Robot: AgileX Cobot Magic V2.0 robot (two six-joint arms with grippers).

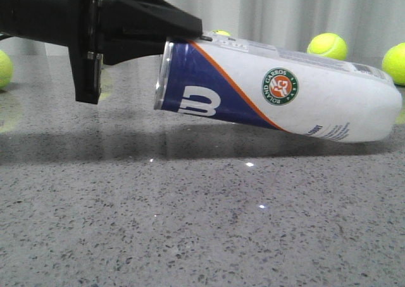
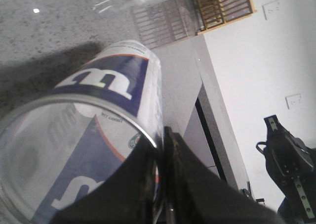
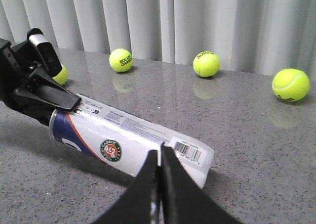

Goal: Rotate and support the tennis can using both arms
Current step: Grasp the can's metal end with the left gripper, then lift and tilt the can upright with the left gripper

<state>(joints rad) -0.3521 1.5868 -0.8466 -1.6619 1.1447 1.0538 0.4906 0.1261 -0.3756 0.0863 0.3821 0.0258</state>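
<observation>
The tennis can [image 1: 285,97] lies tilted on the grey table. Its silver-rimmed open end is raised at the left and its closed end rests on the table at the right. My left gripper [image 1: 190,30] is shut on the can's wall at the rim, at the upper edge. In the left wrist view the fingers [image 2: 182,174] pinch the rim of the can [image 2: 108,85]. My right gripper [image 3: 159,155] is shut and empty, its tips in front of the can [image 3: 123,130] near the barcode end. I cannot tell if it touches. It is out of the front view.
Yellow-green tennis balls lie at the back of the table [image 1: 190,223] near the curtain: one [image 1: 327,46] behind the can, one [image 1: 398,62] at far right, one [image 1: 3,68] at far left. The right wrist view shows several balls [image 3: 206,64] along the curtain.
</observation>
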